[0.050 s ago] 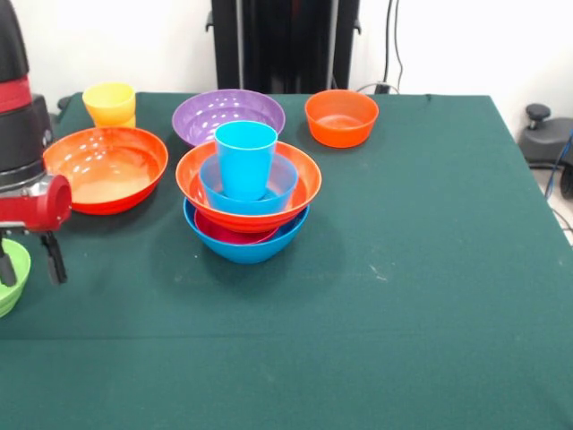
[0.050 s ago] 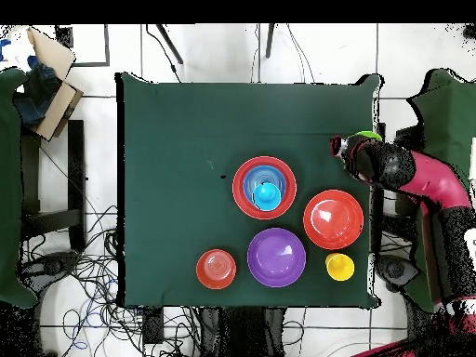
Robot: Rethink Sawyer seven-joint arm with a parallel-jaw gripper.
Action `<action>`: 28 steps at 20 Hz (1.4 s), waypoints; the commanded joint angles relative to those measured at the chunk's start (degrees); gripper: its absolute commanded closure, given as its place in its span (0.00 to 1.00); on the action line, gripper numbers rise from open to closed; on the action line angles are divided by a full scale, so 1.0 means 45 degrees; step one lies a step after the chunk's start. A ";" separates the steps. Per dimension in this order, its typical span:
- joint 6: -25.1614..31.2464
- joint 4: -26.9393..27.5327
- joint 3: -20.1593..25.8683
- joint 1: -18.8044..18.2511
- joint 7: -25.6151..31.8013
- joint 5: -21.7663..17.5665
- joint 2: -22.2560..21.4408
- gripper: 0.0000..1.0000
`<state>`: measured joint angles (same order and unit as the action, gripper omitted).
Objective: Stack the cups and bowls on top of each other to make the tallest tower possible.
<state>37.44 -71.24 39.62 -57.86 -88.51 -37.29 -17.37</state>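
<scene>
Front view: the tower stands near the middle of the worktop, 5 pieces nested: large blue bowl at the base, magenta bowl, large orange bowl, medium blue bowl, sky-blue cup upright on top. It looks level and glossy, with no visible lean. The gripper hangs at the worktop's edge with the lime green bowl. 1 dark finger sits over the bowl, the other just outside its rim, so the jaws look to straddle the rim; I cannot tell whether they have clenched on it. Judged step: fetching the green bowl as the next piece. The next move calls for a firm rim grip, a lift, then a carry over to the tower.

Overhead view: the arm reaches along the cloth's edge and hides most of the green bowl. The loose large orange bowl, purple bowl, small orange bowl and yellow cup lie apart from the tower, unstacked.
</scene>
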 commanded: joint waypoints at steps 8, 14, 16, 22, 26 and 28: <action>-0.0741 0.0946 0.0177 0.0831 0.2711 -0.1186 0.0544 0.00; -0.0701 0.0745 0.0165 0.0785 0.2546 -0.1054 0.0381 0.00; -0.0605 0.0589 0.0170 0.0740 0.2530 -0.0980 0.0210 0.00; -0.0370 0.0067 0.0296 0.0550 0.2604 -0.0748 -0.0267 0.00; -0.0002 -0.0444 0.0514 0.0344 0.2743 -0.0424 -0.0795 0.00; 0.0170 -0.0588 0.0609 0.0274 0.2817 -0.0308 -0.0970 0.00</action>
<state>37.24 -71.50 39.96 -56.94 -88.51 -37.47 -17.64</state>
